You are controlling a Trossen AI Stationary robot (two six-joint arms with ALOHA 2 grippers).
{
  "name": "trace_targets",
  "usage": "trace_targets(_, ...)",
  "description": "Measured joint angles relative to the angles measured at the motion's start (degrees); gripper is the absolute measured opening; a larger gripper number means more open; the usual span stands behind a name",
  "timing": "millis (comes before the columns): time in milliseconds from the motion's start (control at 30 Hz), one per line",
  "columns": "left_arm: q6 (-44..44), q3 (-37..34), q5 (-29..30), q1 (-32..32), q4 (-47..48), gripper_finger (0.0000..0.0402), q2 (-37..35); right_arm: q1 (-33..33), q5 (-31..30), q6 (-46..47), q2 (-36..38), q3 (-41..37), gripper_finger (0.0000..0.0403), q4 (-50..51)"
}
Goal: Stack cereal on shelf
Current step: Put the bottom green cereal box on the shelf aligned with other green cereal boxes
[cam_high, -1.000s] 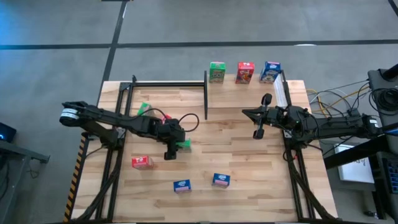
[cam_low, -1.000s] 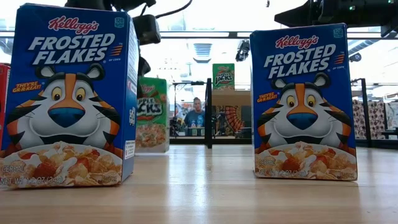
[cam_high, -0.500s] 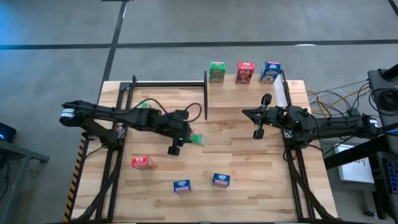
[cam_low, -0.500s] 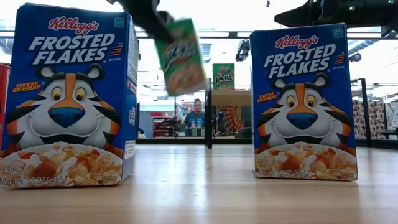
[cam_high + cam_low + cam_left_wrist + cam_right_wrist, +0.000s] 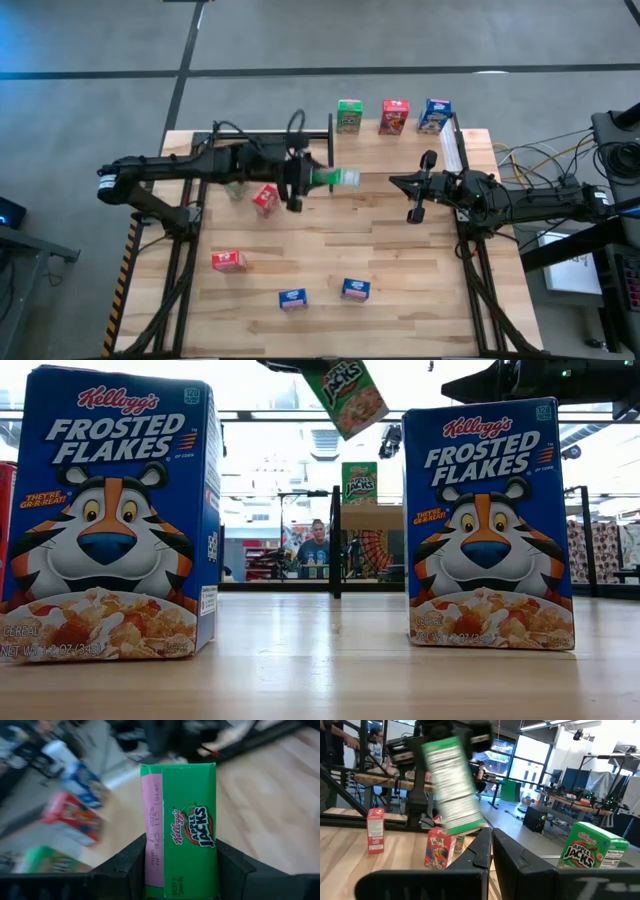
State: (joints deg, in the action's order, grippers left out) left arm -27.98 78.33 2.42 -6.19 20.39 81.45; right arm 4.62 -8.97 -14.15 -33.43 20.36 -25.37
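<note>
Left gripper (image 5: 318,180) clamps a green Apple Jacks box (image 5: 340,178) aloft, near the shelf (image 5: 262,152). Right gripper (image 5: 400,182) closed, empty, at right.

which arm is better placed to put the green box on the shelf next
Left. Its gripper already holds the green box in the air, near the row of boxes on the shelf. The right gripper is shut and empty, waiting at the table's right side.

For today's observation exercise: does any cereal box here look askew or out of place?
Yes. One green box is off the table, tilted in the left gripper, clear in the low view. A red box beside that arm sits skewed to the table's edges. Three boxes on the shelf stand upright.
</note>
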Motion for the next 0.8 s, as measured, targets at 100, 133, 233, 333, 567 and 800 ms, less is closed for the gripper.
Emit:
trace_targets(100,0.0,0.1,-0.2,-2.9,-4.0,0.0153,0.8,0.0,0.0,0.0,0.0,0.0,0.0009,0.0)
trace_targets(133,0.0,0.2,-0.6,-4.0,-4.8,0.0153,1.2,0.0,0.0,0.0,0.0,0.0,0.0009,0.0)
trace_targets(233,0.1,1.1,-3.1,-6.7,-5.9,0.0153,3.8,0.0,0.0,0.0,0.0,0.0,0.0009,-0.1)
trace_targets(333,0.1,2.8,-3.4,-8.8,-5.6,0.0153,6.8,0.0,0.0,0.0,0.0,0.0,0.0009,0.0)
trace_targets(567,0.1,7.0,-3.4,-11.8,-5.4,0.0153,13.0,0.0,0.0,-0.4,0.0,0.0,0.0009,0.0)
trace_targets(800,0.8,7.4,-3.5,-14.3,-5.3,0.0153,15.3,0.0,0.0,-0.4,0.0,0.0,0.0009,0.2)
